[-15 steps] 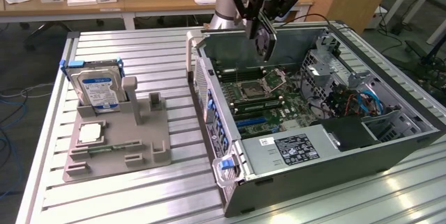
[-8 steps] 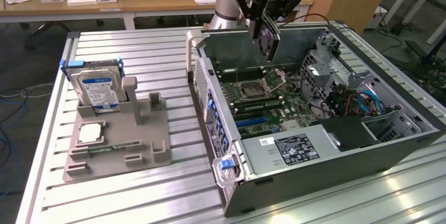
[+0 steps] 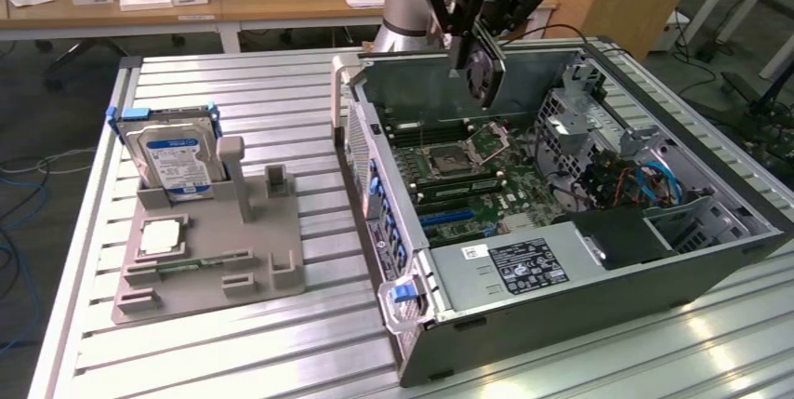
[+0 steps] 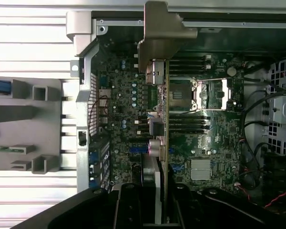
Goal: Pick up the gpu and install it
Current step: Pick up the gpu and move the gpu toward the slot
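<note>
My gripper (image 3: 479, 44) is shut on the gpu (image 3: 488, 78), a thin dark card that hangs edge-down over the open computer case (image 3: 559, 315), above the motherboard (image 3: 478, 180). In the wrist view the gpu (image 4: 160, 119) runs edge-on from between my fingers (image 4: 133, 205) across the board, and its silvery metal bracket (image 4: 159, 40) reaches toward the case's long side wall. The card is clear of the board, over the area beside the CPU socket (image 4: 212, 93). Blue expansion slots (image 3: 453, 218) lie lower on the board.
A grey fixture (image 3: 211, 259) on the slatted table (image 3: 248, 343) holds a silver hard drive with a blue-white label (image 3: 174, 162) and a small square chip (image 3: 162, 236). Inside the case are a power supply (image 3: 522, 264), drive cages and cables (image 3: 620, 185).
</note>
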